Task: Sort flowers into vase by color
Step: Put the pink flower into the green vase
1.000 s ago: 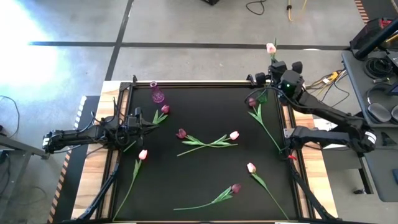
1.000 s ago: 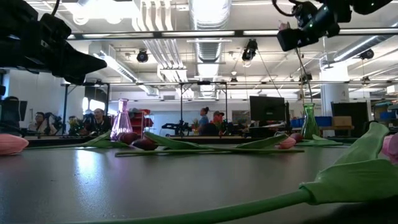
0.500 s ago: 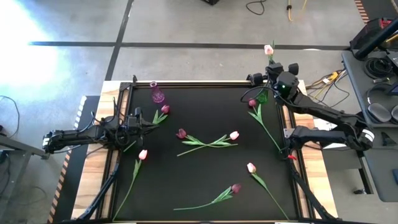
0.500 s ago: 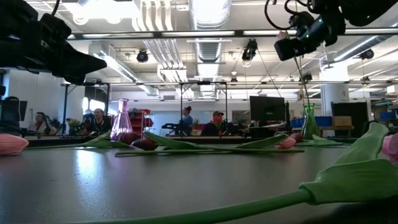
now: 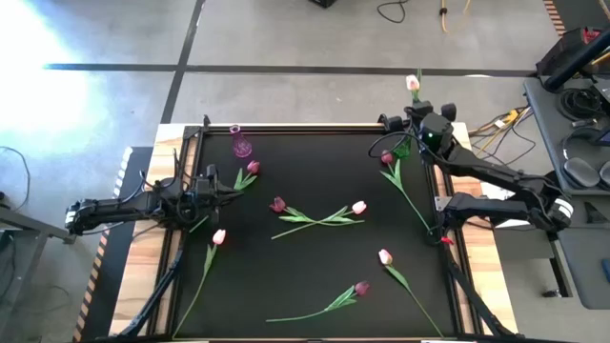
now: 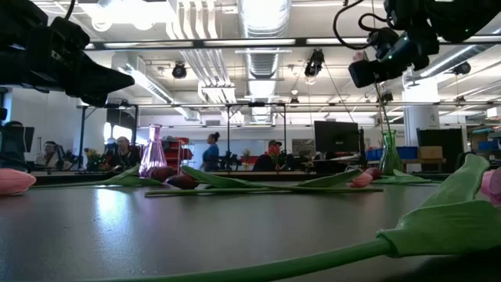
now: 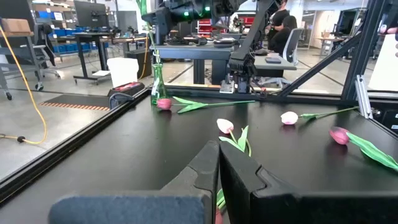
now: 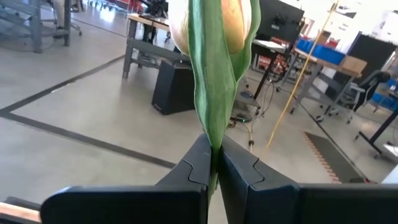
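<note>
A: From above, how many flowers?
B: Eight. Seven lie on the black worktop (image 5: 315, 171): four dark magenta tulips (image 5: 277, 204) and three pale tulips (image 5: 358, 207), spread from left to lower right. The eighth, the held pale tulip (image 5: 413, 83), stands up beyond the top edge at upper right, in the right gripper (image 5: 417, 110).
A: Vases?
B: Two. The purple vase (image 5: 240, 143) is at upper left and the green vase (image 5: 402, 148) at upper right, just below that gripper. The left gripper (image 5: 225, 187) sits low at left, over a dark tulip's stem.
A: The low view?
B: Both vases stand upright, purple (image 6: 153, 153) left and green (image 6: 389, 153) right; the right gripper (image 6: 376, 66) hangs above the green one.
A: Left wrist?
B: The left gripper's (image 7: 219, 177) fingers are pressed together, with a bit of green beneath; whether it is held, I cannot tell. Four tulips lie ahead.
A: Right wrist?
B: The right gripper (image 8: 214, 163) is clamped on the held pale tulip's (image 8: 211, 25) stem, with the head at top
</note>
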Tool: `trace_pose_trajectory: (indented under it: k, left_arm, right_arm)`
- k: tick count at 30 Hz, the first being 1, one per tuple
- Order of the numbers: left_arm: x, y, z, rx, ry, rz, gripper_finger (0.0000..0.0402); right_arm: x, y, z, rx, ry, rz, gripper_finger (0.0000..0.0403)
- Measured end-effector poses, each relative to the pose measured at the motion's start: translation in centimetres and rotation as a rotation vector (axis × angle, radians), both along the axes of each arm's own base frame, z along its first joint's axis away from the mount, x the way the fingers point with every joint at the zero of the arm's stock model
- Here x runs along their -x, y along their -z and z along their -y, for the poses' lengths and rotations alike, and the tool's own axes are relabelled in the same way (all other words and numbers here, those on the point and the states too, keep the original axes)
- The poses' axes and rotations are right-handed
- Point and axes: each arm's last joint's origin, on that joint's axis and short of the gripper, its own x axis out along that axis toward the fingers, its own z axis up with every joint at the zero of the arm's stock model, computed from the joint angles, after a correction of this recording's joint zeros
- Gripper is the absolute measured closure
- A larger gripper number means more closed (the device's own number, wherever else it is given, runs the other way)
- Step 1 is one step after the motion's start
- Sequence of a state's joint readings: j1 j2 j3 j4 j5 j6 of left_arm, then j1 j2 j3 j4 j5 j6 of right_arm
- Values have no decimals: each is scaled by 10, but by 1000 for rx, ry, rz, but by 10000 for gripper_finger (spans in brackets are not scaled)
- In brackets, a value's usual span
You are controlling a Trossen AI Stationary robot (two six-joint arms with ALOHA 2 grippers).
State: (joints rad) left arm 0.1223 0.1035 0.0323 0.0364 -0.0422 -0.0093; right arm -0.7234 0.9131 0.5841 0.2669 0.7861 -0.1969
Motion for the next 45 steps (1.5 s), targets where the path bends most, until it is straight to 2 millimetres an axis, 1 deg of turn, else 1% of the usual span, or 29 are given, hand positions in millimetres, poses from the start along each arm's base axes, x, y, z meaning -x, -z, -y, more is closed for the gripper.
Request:
trace_pose_trajectory:
  k: [6,16,25,31,34,41,45]
  left_arm:
    - [0,0,0,0,0,1,402]
    - [0,0,0,0,1,0,402]
    - [0,0,0,0,1,0,402]
    - [0,0,0,0,0,1,402]
    - [0,0,0,0,0,0,402]
    - [0,0,0,0,0,0,402]
    - [0,0,0,0,0,1,402]
  right_arm:
    - [3,12,0,-22,12,6,390]
    - [4,18,-1,-46,22,69,390]
    - [7,33,-4,-163,46,30,390]
    - [10,45,-7,-202,57,15,386]
    - [10,46,-7,-204,60,24,365]
    - [10,46,-7,-206,59,26,282]
    - [10,45,-7,-203,57,28,249]
